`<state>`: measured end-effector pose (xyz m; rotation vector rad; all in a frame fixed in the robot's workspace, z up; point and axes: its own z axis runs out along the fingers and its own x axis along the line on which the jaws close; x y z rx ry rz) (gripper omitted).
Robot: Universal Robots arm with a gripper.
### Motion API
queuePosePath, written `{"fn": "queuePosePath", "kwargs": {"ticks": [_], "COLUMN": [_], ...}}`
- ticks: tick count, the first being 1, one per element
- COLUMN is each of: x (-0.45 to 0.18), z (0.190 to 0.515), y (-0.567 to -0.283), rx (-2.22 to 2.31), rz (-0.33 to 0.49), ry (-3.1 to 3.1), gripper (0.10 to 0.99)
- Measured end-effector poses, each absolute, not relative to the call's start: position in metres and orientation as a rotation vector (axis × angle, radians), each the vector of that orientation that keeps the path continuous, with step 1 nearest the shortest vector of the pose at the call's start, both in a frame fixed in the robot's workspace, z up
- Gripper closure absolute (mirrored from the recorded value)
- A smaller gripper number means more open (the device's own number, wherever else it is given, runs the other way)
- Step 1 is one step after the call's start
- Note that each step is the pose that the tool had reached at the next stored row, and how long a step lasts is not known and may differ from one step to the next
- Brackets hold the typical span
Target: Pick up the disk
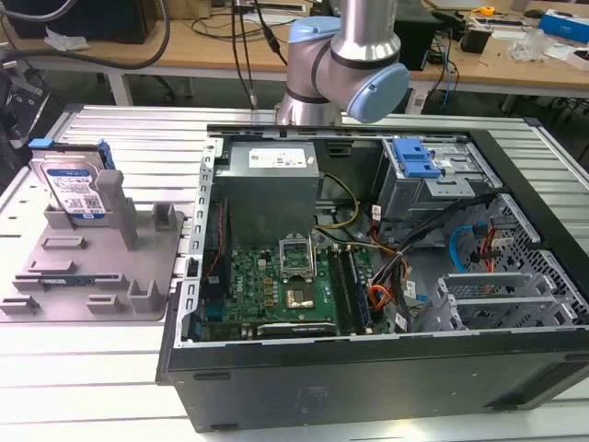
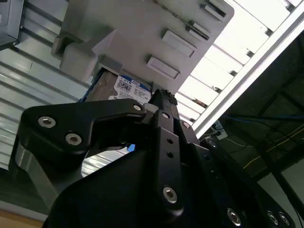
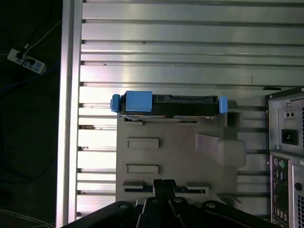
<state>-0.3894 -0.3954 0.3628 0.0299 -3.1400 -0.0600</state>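
- We see the flat silver rectangular disk with white-and-blue label and blue side rails. It stands on edge in the grey plastic holder, at the exterior view's left, not yet lifted.
- The black gripper is apart from the disk, with its fingers together and holding nothing.
- We judge that the grasp and the lift both remain.

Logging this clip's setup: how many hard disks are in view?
1. The disk stands on edge in the grey holder at the exterior view's left, outside the computer case; the case's drive cage may hide others.
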Motion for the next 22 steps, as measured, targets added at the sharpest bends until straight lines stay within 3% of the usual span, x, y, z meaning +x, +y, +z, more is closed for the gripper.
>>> {"fn": "queuePosePath", "kwargs": {"ticks": [18,19,20,22], "x": [-0.3894,-0.3894,-0.3894,-0.3894], "z": [0.3594,0.359,0.3585,0.3581], "y": [-0.3954,-0.3954,-0.3954,-0.3954], "rx": [0.665,0.731,0.793,0.865], "rz": [-0.058,-0.058,-0.058,-0.057], "ry": [-3.061,-3.045,-3.029,-3.008], "gripper": [0.98,0.918,0.788,0.671]}}
